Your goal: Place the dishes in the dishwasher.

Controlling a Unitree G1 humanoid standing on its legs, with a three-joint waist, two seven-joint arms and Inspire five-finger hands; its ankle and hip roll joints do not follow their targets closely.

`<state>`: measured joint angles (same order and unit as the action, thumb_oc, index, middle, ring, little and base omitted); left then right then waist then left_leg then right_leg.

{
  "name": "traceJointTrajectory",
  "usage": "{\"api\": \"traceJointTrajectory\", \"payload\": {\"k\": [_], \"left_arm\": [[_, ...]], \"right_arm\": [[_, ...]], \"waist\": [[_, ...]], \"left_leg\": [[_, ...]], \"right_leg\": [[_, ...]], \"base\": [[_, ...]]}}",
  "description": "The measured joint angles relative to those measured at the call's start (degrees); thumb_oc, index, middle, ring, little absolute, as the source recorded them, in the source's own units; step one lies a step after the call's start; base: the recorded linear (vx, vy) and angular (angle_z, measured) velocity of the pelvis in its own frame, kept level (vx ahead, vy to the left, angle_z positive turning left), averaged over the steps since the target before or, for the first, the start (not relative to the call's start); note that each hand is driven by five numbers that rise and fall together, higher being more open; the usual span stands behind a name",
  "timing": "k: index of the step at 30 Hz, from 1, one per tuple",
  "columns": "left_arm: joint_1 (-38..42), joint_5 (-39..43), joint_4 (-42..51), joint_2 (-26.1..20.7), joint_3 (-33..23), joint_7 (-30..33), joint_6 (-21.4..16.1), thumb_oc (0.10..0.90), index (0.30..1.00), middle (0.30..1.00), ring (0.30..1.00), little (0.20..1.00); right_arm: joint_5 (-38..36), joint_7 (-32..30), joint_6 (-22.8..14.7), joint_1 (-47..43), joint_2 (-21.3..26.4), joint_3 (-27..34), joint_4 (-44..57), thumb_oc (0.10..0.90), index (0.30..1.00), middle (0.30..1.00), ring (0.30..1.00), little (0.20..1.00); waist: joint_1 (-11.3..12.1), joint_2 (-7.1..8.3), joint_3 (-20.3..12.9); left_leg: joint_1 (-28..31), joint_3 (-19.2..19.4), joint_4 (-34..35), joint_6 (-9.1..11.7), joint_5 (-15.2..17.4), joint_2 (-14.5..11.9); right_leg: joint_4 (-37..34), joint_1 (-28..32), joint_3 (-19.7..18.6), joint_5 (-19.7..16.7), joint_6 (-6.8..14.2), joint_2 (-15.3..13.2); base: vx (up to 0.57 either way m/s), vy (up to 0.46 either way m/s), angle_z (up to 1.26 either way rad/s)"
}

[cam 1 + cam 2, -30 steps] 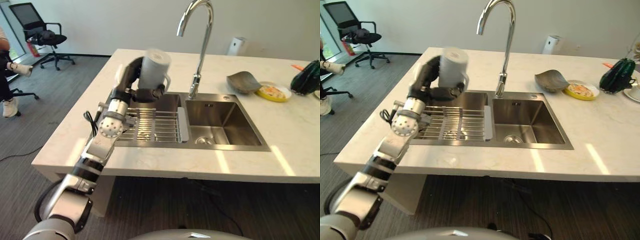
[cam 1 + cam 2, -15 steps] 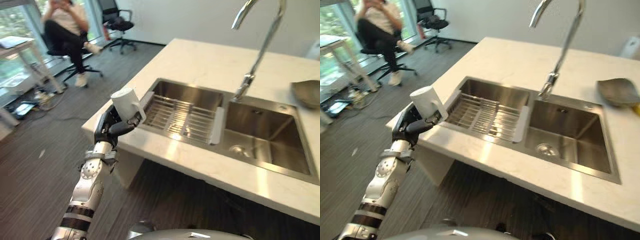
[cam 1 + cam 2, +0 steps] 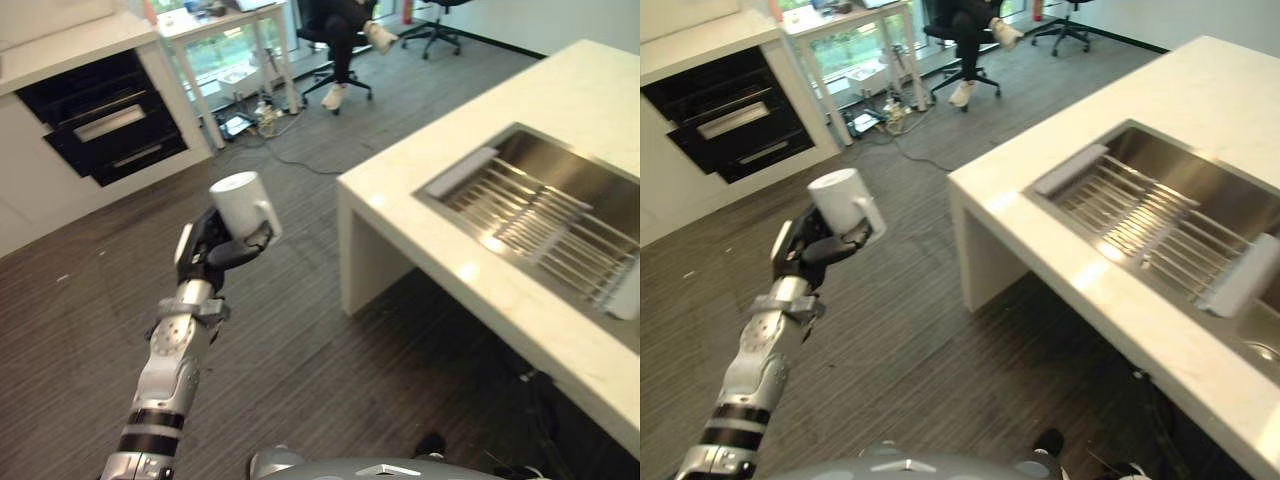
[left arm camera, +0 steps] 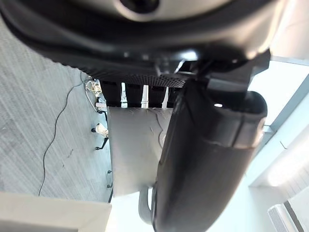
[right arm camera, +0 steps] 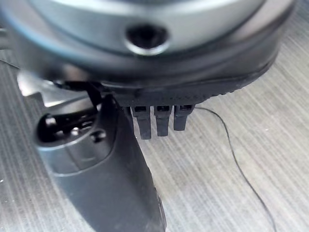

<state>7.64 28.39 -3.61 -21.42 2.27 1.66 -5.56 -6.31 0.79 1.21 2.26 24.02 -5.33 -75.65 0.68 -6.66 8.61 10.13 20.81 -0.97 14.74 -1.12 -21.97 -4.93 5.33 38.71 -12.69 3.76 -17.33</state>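
Since a sec earlier, robot had swung away from the sink w/ the mug; whole view turned w/ it. Left robot hand (image 3: 213,247) was curled round the white mug (image 3: 240,203), held upright over the floor, well apart from the table (image 3: 420,200). Right robot hand (image 5: 104,164) hung idle above the floor, fingers relaxed, holding nothing. Step looked like the carry phase. Next move prob called for reaching the dark appliance (image 3: 105,120) by the wall, which looked closed, so it'd need opening first.

No legible text, label, number or sign is found on any surface — the mug (image 3: 240,203) included — nothing is recorded.
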Motion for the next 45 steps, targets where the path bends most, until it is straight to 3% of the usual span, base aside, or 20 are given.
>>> {"api": "traceJointTrajectory", "payload": {"k": [2, 4, 5, 7, 8, 9, 10, 11, 12, 13, 15, 16, 17, 20, 25, 27, 32, 38, 42, 45], "left_arm": [[-0.79, -1.16, 0.09, -1.85, -0.7, 0.16, -0.14, 0.4, 0.3, 0.3, 0.3, 0.3], [-3.21, -3.04, -0.36, -4.15, -2.31, 1.76, -0.1, 0.4, 0.3, 0.3, 0.3, 0.3], [-4.35, -4.51, -0.37, -5.11, -4.35, 2.09, -0.27, 0.4, 0.3, 0.3, 0.3, 0.3], [-4.84, -6.93, -0.64, -6.32, -6.54, 3.01, -0.23, 0.4, 0.3, 0.3, 0.3, 0.3], [-4.31, -8.36, -0.68, -6.11, -6.41, 3.01, -0.24, 0.4, 0.3, 0.3, 0.3, 0.3], [-4.41, -11.86, -0.93, -6.21, -3.92, 2.8, -0.33, 0.4, 0.3, 0.3, 0.3, 0.3], [-4.41, -11.86, -0.93, -6.21, -3.92, 2.8, -0.33, 0.4, 0.3, 0.3, 0.3, 0.3], [-4.91, -14.05, -1.71, -4.38, -2.77, 3.64, -0.31, 0.4, 0.3, 0.3, 0.3, 0.3], [-4.09, -14.6, -2.89, -3.94, -1.37, 4.92, -1.27, 0.4, 0.3, 0.3, 0.3, 0.3], [-2.45, -15.13, -4.16, -3.66, 0.04, 5.56, -1.44, 0.4, 0.3, 0.3, 0.3, 0.3], [-0.83, -15.92, -5.68, -4.19, 2.22, 5.51, -1.25, 0.4, 0.3, 0.3, 0.3, 0.3], [2.54, -16.99, -6.17, -5.41, 6.01, 5.46, -1.16, 0.4, 0.3, 0.3, 0.3, 0.3], [2.66, -17.94, -5.75, -5.04, 7.38, 5.03, -1.91, 0.4, 0.3, 0.3, 0.3, 0.3], [-1.21, -18.46, -2.27, -5.32, 10.36, 4.69, -1.78, 0.4, 0.3, 0.3, 0.3, 0.3], [-3.53, -18.95, -2.15, -5.98, 6.02, 5.02, -1.86, 0.4, 0.3, 0.3, 0.3, 0.3], [-5.44, -18.95, -2.15, -6.67, 4.52, 5.37, -1.85, 0.4, 0.3, 0.3, 0.3, 0.3], [-5.6, -20.18, -2.16, -8.23, 4.53, 5.6, -1.82, 0.4, 0.3, 0.3, 0.3, 0.3], [-5.53, -22.27, -2.11, -8.23, 4.55, 6.21, -1.84, 0.4, 0.3, 0.3, 0.3, 0.3], [-5.77, -23.66, -2.09, -8.15, 4.47, 6.67, -1.84, 0.4, 0.3, 0.3, 0.3, 0.3], [-6.13, -23.94, -2.09, -7.02, 4.56, 6.53, -1.93, 0.4, 0.3, 0.3, 0.3, 0.3]], "right_arm": [[-2.06, -0.31, -0.03, 0.55, -4.63, 2.37, -0.69, 0.8, 0.9, 0.9, 0.9, 0.9], [-3.4, -0.73, 0.48, 1.19, -5.78, 1.75, -1.8, 0.8, 0.9, 0.9, 0.9, 0.9], [-6.44, -0.66, 0.26, 1.95, -6.72, 2.4, -1.74, 0.8, 0.9, 0.9, 0.9, 0.9], [-9.23, -1.31, 0.5, 2.58, -9.31, 4.29, -1.67, 0.8, 0.9, 0.9, 0.9, 0.9], [-10.94, -1.33, 0.51, 2.83, -9.29, 4.75, -1.55, 0.8, 0.9, 0.9, 0.9, 0.9], [-13.54, -1.52, 0.55, 3.02, -7.65, 4.6, -1.0, 0.8, 0.9, 0.9, 0.9, 0.9], [-13.54, -1.52, 0.55, 3.02, -7.65, 4.6, -1.0, 0.8, 0.9, 0.9, 0.9, 0.9], [-14.08, -1.01, -0.92, 3.78, -8.01, 5.05, 1.95, 0.8, 0.9, 0.9, 0.9, 0.9], [-14.18, -0.77, -1.52, 4.5, -8.25, 1.62, 4.07, 0.8, 0.9, 0.9, 0.9, 0.9], [-14.13, -0.56, -2.09, 5.12, -8.81, 0.37, 5.58, 0.8, 0.9, 0.9, 0.9, 0.9], [-14.32, 0.28, -2.68, 3.42, -9.02, 0.06, 5.98, 0.8, 0.9, 0.9, 0.9, 0.9], [-14.81, 0.23, -3.17, 2.71, -9.94, -0.69, 6.27, 0.8, 0.9, 0.9, 0.9, 0.9], [-15.23, 0.3, -2.9, 2.52, -10.15, -0.32, 6.08, 0.8, 0.9, 0.9, 0.9, 0.9], [-16.25, -0.1, -4.1, 0.45, -8.22, 0.75, 6.15, 0.8, 0.9, 0.9, 0.9, 0.9], [-16.0, 0.08, -4.72, -5.64, -9.06, 0.34, 6.26, 0.8, 0.9, 0.9, 0.9, 0.9], [-15.49, 0.45, -4.36, -6.45, -11.19, -1.12, 7.25, 0.8, 0.9, 0.9, 0.9, 0.9], [-12.2, 0.54, -4.01, -4.25, -12.91, -4.83, 11.18, 0.8, 0.9, 0.9, 0.9, 0.9], [-11.54, -0.21, -4.1, -1.63, -12.68, -4.77, 16.34, 0.8, 0.9, 0.9, 0.9, 0.9], [-11.77, -0.3, -4.06, -0.41, -12.4, -4.92, 26.6, 0.8, 0.9, 0.9, 0.9, 0.9], [-11.84, -0.53, -4.45, 0.28, -11.69, -4.95, 34.71, 0.8, 0.9, 0.9, 0.9, 0.9]], "waist": [[-0.07, 5.13, -1.5], [1.44, 6.11, -3.27], [1.69, 6.69, -3.8], [2.03, 10.26, -4.63], [1.5, 11.07, -4.49], [1.62, 10.94, -4.35], [1.62, 10.94, -4.35], [1.88, 7.66, -2.8], [1.31, 5.65, -2.45], [0.21, 4.34, -1.86], [-1.8, 3.22, -0.51], [-2.67, 7.54, 1.34], [-3.46, 8.16, 1.62], [-0.3, 5.94, 2.22], [2.4, 7.15, 2.04], [2.76, 9.16, 0.35], [2.06, 11.61, -1.72], [0.17, 11.47, -2.98], [-1.25, 11.29, -3.34], [-2.6, 11.19, -3.96]], "left_leg": [[-0.28, -0.8, -1.92, -0.4, 2.08, 5.02], [-0.31, -1.02, -5.3, -1.48, 5.03, 5.18], [-0.85, -1.21, -6.36, -2.05, 5.54, 5.16], [-4.68, -1.36, -13.13, -2.55, 8.93, 5.99], [-7.57, -1.48, -15.69, -4.4, 10.38, 7.88], [-9.85, -3.04, -16.02, -7.41, 12.74, 12.5], [-9.85, -3.04, -16.02, -7.41, 12.74, 12.5], [-8.3, -8.96, -12.33, -10.83, 11.87, 12.3], [-9.4, -14.13, -11.23, -10.46, 11.15, 11.28], [-10.29, -18.98, -9.57, -10.63, 9.71, 10.28], [-9.66, -27.54, -2.74, -10.98, 4.3, 10.79], [-10.07, -33.1, -1.75, -9.6, 2.35, 16.26], [-9.06, -35.91, 0.15, -9.04, 2.22, 17.98], [-6.3, -36.86, 2.85, -8.38, -1.45, 17.79], [-2.76, -34.93, 5.16, -8.82, -0.68, 17.24], [-0.8, -34.4, 5.9, -8.83, -0.68, 17.24], [-0.88, -34.33, 6.1, -8.86, -0.66, 17.57], [-1.97, -32.94, 6.12, -9.36, -0.35, 18.45], [-2.37, -28.38, 6.16, -10.92, 0.45, 18.61], [-2.63, -26.66, 6.5, -10.78, 0.28, 19.23]], "right_leg": [[1.28, 0.03, -1.55, -4.52, 2.97, -4.81], [4.59, -0.63, -1.07, -6.04, 1.99, -5.8], [7.31, -0.92, -1.53, -3.57, 3.85, -5.09], [7.49, 0.16, -0.02, -3.93, 1.33, -7.75], [7.88, 0.63, -0.39, -4.1, 1.63, -9.41], [10.94, 0.61, -3.83, -6.33, 2.56, -13.83], [10.94, 0.61, -3.83, -6.33, 2.56, -13.83], [12.68, -0.12, -19.37, 2.44, 3.1, -7.53], [9.93, 0.63, -29.52, 8.77, 1.77, 0.43], [6.47, 1.73, -35.57, 12.51, 0.69, 6.91], [-1.82, 1.22, -40.44, 14.44, 1.06, 15.31], [-1.1, 0.87, -45.13, 11.87, -0.87, 15.85], [0.66, 2.16, -42.36, 11.96, -1.82, 14.8], [1.61, 4.62, -38.69, 11.16, -0.72, 14.93], [-0.6, 8.4, -36.86, 11.64, 0.35, 15.13], [-0.63, 9.88, -35.48, 11.39, 1.21, 14.99], [-0.65, 9.54, -34.06, 10.62, 2.64, 14.72], [-0.67, 7.64, -34.35, 10.55, 2.75, 13.66], [-0.84, 4.76, -34.89, 10.72, 2.51, 13.31], [-1.05, 3.68, -35.23, 11.45, 0.44, 12.8]], "base": [[-0.05, 0.394, 0.72], [-0.06, 0.405, -0.06], [-0.07, 0.444, 0.12], [-0.02, 0.359, 0.41], [0.01, 0.377, 1.12], [0.01, 0.267, 0.96], [0.16, 0.366, 1.5], [0.15, 0.177, 1.43], [0.22, 0.23, 2.22], [0.1, 0.088, 2.14], [0.12, 0.062, 2.61], [0.1, -0.023, 3.0], [0.12, -0.08, 2.65], [0.06, -0.143, 1.17], [0.08, -0.07, 0.06], [0.09, -0.096, -0.02], [0.01, -0.06, 0.02], [0.02, -0.022, -0.17], [0.03, -0.012, -0.62], [0.01, -0.005, -0.36]]}}
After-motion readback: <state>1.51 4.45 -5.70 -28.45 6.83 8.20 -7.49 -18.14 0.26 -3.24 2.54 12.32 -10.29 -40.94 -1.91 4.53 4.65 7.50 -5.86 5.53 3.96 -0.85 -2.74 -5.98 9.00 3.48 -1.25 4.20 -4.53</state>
